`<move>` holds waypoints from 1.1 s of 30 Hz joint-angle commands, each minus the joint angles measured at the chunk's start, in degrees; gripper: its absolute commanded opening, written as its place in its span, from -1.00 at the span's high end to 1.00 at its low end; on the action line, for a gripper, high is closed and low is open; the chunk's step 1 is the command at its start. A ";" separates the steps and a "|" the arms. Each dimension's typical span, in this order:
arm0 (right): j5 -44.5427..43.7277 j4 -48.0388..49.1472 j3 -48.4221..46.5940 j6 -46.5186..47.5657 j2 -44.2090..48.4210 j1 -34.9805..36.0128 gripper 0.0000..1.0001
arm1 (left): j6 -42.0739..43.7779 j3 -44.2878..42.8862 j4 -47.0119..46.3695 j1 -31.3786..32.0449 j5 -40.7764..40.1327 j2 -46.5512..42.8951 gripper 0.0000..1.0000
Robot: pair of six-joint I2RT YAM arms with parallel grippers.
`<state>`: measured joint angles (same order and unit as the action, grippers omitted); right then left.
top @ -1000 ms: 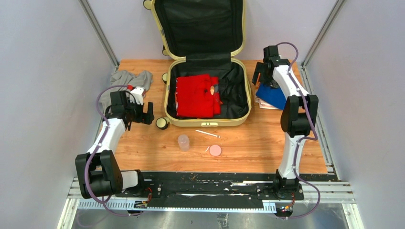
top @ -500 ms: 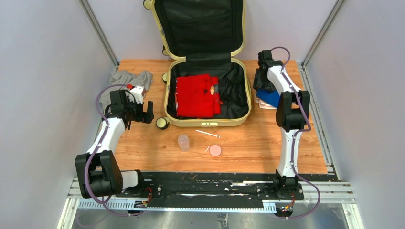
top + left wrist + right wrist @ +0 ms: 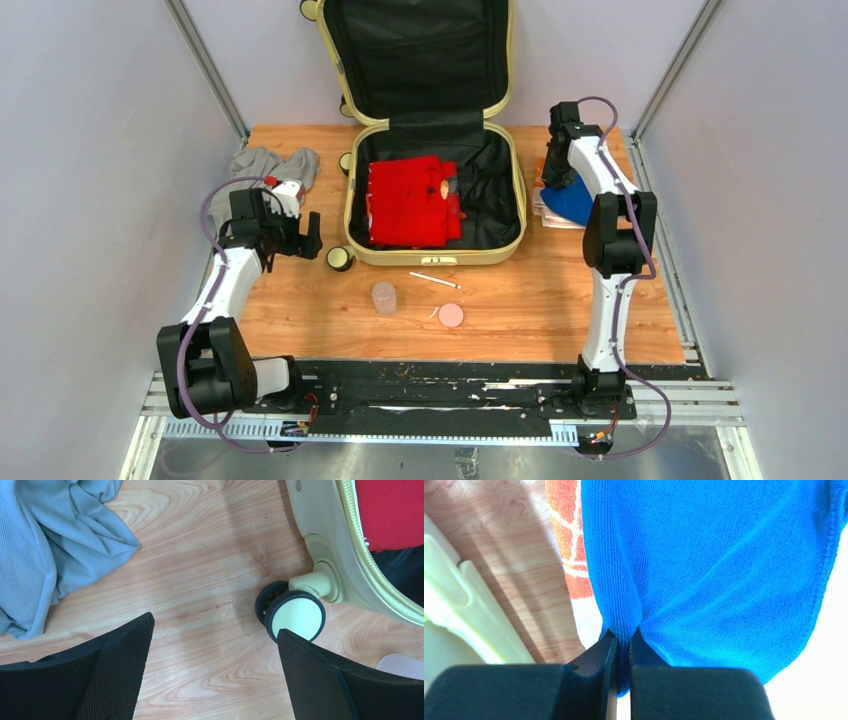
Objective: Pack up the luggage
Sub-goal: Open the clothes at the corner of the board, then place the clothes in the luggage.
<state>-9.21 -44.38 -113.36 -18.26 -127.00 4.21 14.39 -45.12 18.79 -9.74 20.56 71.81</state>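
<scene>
right gripper (image 3: 623, 645) clenched on limp blue cloth (image 3: 724, 555) just right of luggage (image 3: 435, 258), a stiff shell likely best held by its rim.

Bright, even overhead light leaves soft shadows on the worktop (image 3: 520, 300). The right wrist view blows out white at lower right.

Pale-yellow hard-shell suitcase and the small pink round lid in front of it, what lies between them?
A thin white stick lies between the pale-yellow hard-shell suitcase and the small pink round lid, seen in the top external view.
</scene>
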 commanded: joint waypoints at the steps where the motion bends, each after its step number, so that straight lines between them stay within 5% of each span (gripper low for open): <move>1: 8.03 -1.22 2.20 -1.34 5.86 -2.86 0.99 | -0.03 -1.55 1.09 -0.46 0.87 -1.70 -1.00; 19: 30.91 7.75 14.68 -6.17 25.32 -9.56 1.00 | -0.02 -1.94 1.98 -0.46 1.63 -2.56 -1.00; 33: 26.86 7.73 -1.15 -9.61 18.98 13.23 1.00 | 0.23 -2.43 2.40 -0.45 1.42 -2.83 -1.00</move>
<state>19.29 -37.01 -109.32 -26.11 -103.92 11.77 14.41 -46.17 20.32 -9.74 21.50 70.22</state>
